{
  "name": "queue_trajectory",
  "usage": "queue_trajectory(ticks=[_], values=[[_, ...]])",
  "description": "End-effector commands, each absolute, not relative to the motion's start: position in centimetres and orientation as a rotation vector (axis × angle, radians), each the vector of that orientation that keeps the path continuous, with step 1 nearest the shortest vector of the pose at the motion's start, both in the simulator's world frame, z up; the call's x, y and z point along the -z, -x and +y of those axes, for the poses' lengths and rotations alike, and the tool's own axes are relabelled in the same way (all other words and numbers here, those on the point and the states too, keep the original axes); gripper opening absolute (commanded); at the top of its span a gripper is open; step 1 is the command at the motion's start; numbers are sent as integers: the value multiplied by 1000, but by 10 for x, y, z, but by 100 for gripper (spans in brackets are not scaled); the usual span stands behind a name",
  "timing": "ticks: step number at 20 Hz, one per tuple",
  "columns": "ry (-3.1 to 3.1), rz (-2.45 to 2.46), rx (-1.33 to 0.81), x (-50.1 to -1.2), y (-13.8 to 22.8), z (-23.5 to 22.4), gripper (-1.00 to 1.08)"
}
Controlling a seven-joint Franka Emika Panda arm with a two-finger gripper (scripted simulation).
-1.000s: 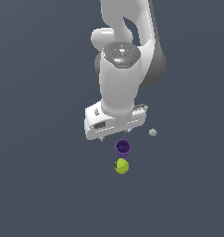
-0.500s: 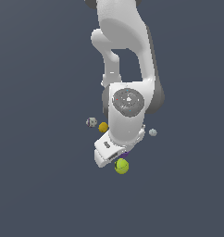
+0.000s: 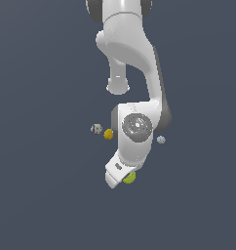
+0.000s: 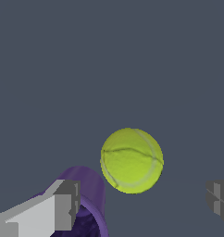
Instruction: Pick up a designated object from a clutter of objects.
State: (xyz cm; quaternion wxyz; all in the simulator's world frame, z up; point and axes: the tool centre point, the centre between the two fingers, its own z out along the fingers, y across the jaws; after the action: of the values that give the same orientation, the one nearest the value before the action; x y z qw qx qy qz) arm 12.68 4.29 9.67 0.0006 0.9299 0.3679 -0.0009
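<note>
Over the flat grey counter (image 3: 42,195) the glossy white arm (image 3: 132,58) bends down, its gripper (image 4: 144,203) spread wide with two blocky grey fingers (image 4: 67,203) released and touching nothing. Between them in the wrist view lies one fuzzy yellow-green ball (image 4: 132,160) with a faint seam, just beside one smooth purple cup (image 4: 88,194). Smaller still, well apart: one orange ball (image 3: 108,134), one white-and-dark ball (image 3: 96,129), one pale lump (image 3: 161,140).
</note>
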Motion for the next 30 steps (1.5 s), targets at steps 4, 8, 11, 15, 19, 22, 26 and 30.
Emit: queue_trajectory(ticks=[4,8,11,15,19,22,26,30], values=[[-2913,1176,2,-92,-128,44,100],[-2913,1177,2,-86,-128,44,100],[-2912,1178,2,-73,-128,44,100],[-2911,1182,0,-52,-127,44,100],[-2911,1182,0,-41,-128,44,100],[-2911,1182,0,-41,-129,44,100],[-2911,1182,0,-41,-129,44,-100],[-2911,1182,0,-41,-129,44,-100]])
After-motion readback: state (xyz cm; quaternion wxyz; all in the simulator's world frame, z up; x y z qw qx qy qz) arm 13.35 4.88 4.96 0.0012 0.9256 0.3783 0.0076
